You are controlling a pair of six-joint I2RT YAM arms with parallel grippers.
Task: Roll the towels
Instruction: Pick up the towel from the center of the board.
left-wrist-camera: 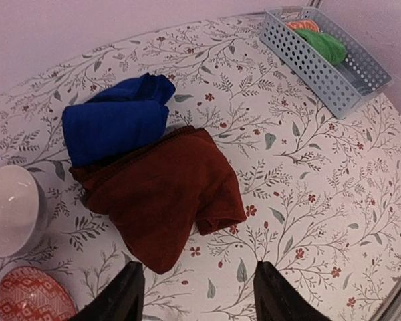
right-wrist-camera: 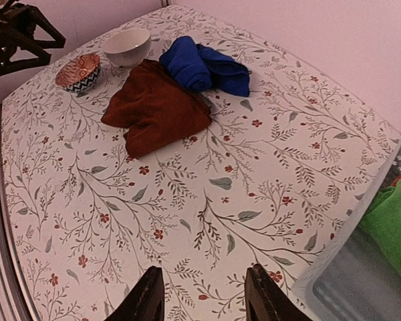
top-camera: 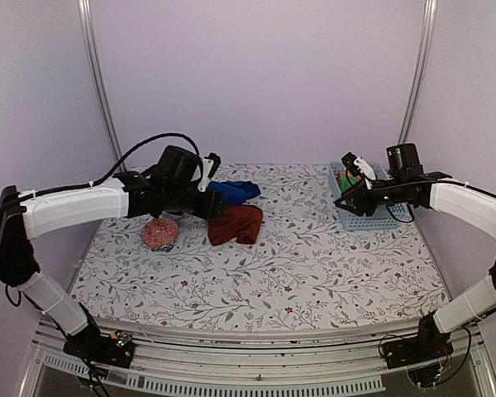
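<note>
Two crumpled towels lie together at the back of the table. The brick-red towel (top-camera: 236, 223) (left-wrist-camera: 164, 194) (right-wrist-camera: 157, 110) is loosely folded, and the royal blue towel (top-camera: 234, 191) (left-wrist-camera: 117, 120) (right-wrist-camera: 200, 63) rests against its far edge, partly rolled up. My left gripper (top-camera: 208, 205) (left-wrist-camera: 197, 294) hovers above the table just short of the red towel, open and empty. My right gripper (top-camera: 345, 178) (right-wrist-camera: 204, 294) hangs in the air beside the basket, well away from the towels, also open with nothing between its fingers.
A pale blue perforated basket (top-camera: 365, 217) (left-wrist-camera: 307, 63) (right-wrist-camera: 361, 281) at the back right holds a bright green cloth (left-wrist-camera: 324, 45) (right-wrist-camera: 391, 227) and an orange patterned cloth (left-wrist-camera: 302, 25). A white bowl (left-wrist-camera: 10, 207) (right-wrist-camera: 127, 45) and a red patterned bowl (top-camera: 159, 233) (left-wrist-camera: 33, 297) (right-wrist-camera: 80, 72) stand left of the towels.
</note>
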